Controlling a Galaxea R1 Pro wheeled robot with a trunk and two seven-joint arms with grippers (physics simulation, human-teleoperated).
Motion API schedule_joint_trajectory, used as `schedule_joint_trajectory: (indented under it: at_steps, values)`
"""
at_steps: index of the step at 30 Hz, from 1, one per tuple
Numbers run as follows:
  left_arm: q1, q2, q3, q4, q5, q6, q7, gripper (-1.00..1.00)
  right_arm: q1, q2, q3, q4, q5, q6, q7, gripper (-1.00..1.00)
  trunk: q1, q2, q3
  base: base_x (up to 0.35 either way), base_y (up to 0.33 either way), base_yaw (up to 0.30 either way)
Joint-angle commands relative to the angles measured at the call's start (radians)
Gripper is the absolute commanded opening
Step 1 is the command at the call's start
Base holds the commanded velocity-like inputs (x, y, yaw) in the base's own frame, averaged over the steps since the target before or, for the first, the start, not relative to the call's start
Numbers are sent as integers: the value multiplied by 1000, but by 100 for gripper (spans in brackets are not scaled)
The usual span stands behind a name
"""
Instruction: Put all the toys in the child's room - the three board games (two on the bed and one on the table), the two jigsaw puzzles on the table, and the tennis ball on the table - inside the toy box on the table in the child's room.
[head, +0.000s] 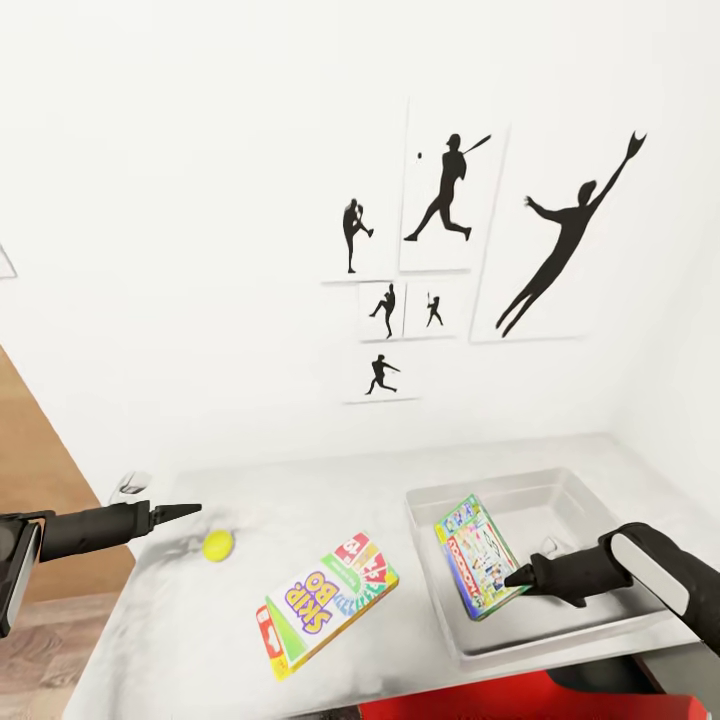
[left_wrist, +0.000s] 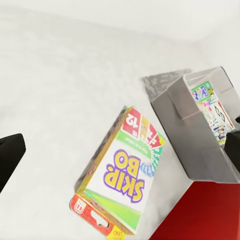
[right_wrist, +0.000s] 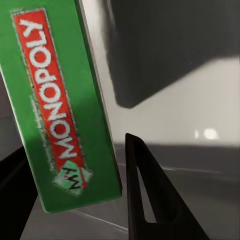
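- Head view, far left: the left end effector (head: 185, 511) hovers over the table (head: 150, 620), empty; whether its fingers are spread or pressed together I cannot tell.
- Just beyond its tip lies the tennis ball (head: 217, 545), untouched.
- Mid-table, the Skip-Bo box (head: 330, 600) lies flat, outside the toy box (head: 560, 480).
- Right: the Monopoly box (head: 478, 570) leans inside the toy box; the right end effector (head: 520, 577) sits at its edge with fingers spread in the right wrist view, seemingly releasing it.
- Next, probably: withdraw the right arm, then fetch the ball or the Skip-Bo box.
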Motion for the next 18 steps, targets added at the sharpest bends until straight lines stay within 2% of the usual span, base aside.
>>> schedule_joint_trajectory:
  at_steps: [1, 18]
  values:
    - [-1, 0, 2, -1, -10, 10, -10, 100, -2, 1, 4, 0, 7, 0, 9, -100, 1, -3, -4, 0, 0, 0]
    - [-1, 0, 2, -1, -10, 10, -10, 100, -2, 6, 4, 2, 7, 0, 9, -100, 1, -3, -32, 0, 26, 0]
